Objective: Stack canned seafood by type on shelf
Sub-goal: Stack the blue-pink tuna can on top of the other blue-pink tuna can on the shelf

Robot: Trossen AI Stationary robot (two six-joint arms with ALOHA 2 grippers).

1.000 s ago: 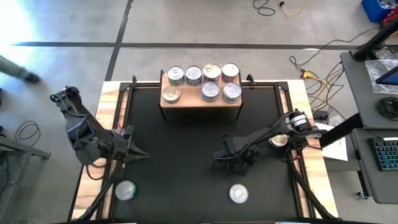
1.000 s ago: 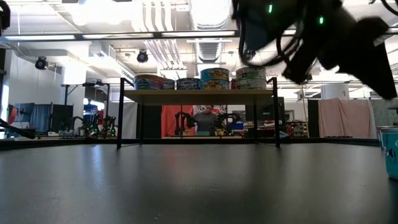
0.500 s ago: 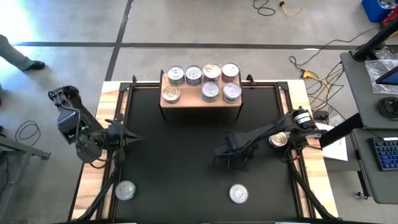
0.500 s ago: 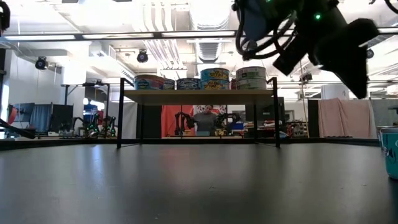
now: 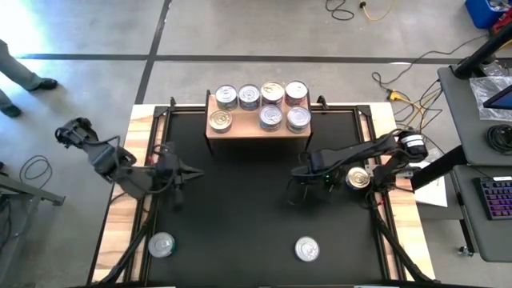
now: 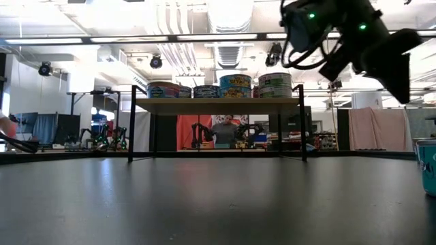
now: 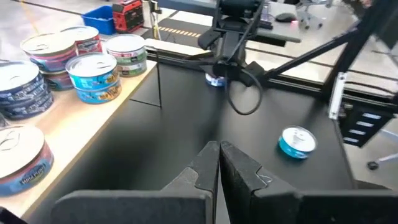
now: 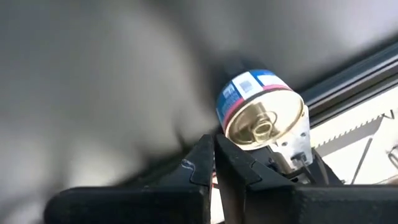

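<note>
The shelf (image 5: 248, 129) stands at the mat's far edge on thin black legs, with several tins of canned seafood (image 5: 272, 117) on its board, some stacked. Three more tins rest flat on the black mat: one near left (image 5: 162, 245), one near middle (image 5: 306, 249), and a gold-lidded one with a blue and red label (image 5: 358, 178) by the right edge. My left gripper (image 5: 192, 171) hovers shut over the mat's left part, pointing toward the right. My right gripper (image 5: 308, 190) hangs shut, pointing down, left of the gold-lidded tin (image 8: 261, 112).
The black mat (image 5: 240, 208) covers most of the table, with a light wooden border (image 5: 120, 216) showing along its sides. From table height the shelf (image 6: 218, 105) shows open room under its board. A person's legs (image 5: 20, 76) show on the floor at far left.
My left gripper has swung toward the far edge and a little up, turning to point more toward the right. My right gripper has drawn back toward the table's right and far edges, rising slightly and rolling. Both stay shut. No tin has moved.
</note>
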